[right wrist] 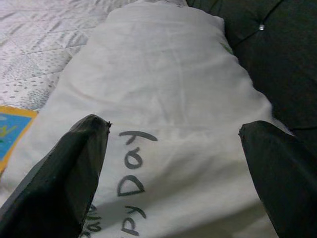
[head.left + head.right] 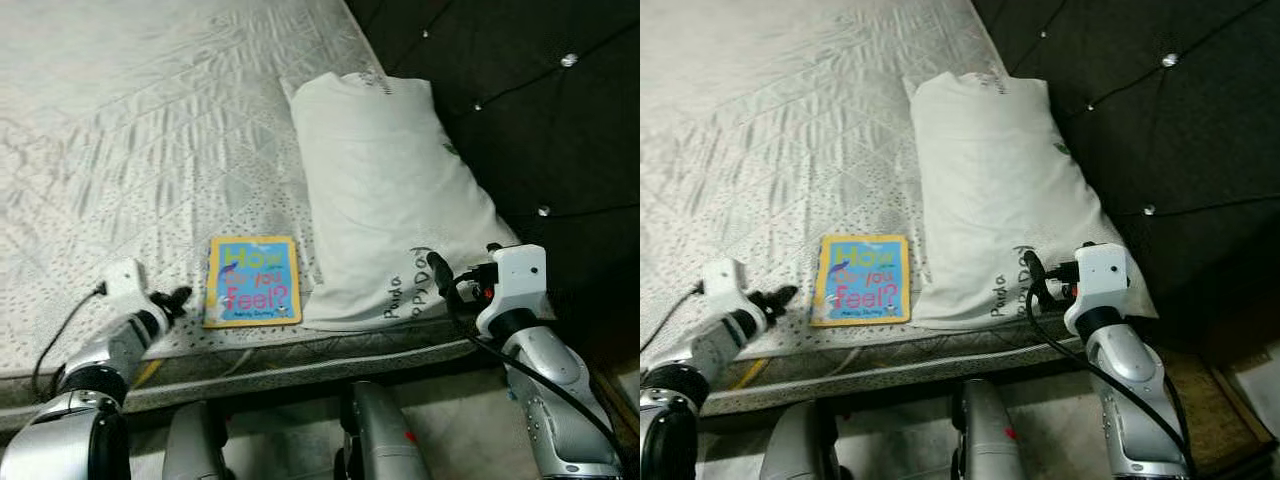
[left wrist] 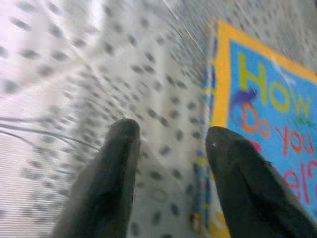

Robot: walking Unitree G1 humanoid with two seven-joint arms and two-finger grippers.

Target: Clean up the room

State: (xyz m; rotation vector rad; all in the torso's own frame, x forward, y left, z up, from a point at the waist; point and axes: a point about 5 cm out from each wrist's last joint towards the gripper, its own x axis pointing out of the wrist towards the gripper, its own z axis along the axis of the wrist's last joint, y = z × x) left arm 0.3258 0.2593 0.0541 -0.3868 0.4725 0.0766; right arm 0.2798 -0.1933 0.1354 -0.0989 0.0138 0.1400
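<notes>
A children's book (image 2: 252, 281) with a yellow border and blue cover, titled "How Do You Feel?", lies flat on the mattress (image 2: 130, 130) near its front edge. A white pillow (image 2: 390, 190) with handwritten black lettering lies to the book's right against the headboard. My left gripper (image 2: 176, 298) hovers just above the mattress just left of the book, open, one fingertip (image 3: 220, 141) at the book's edge (image 3: 257, 114). My right gripper (image 2: 440, 275) is open at the pillow's near end (image 1: 168, 114), its fingers spread wide over the lettering.
A dark tufted headboard (image 2: 520, 90) runs along the right side behind the pillow. The mattress's front edge (image 2: 300, 365) lies just before my body. A yellow strip (image 2: 752, 372) shows by the left arm under the mattress edge.
</notes>
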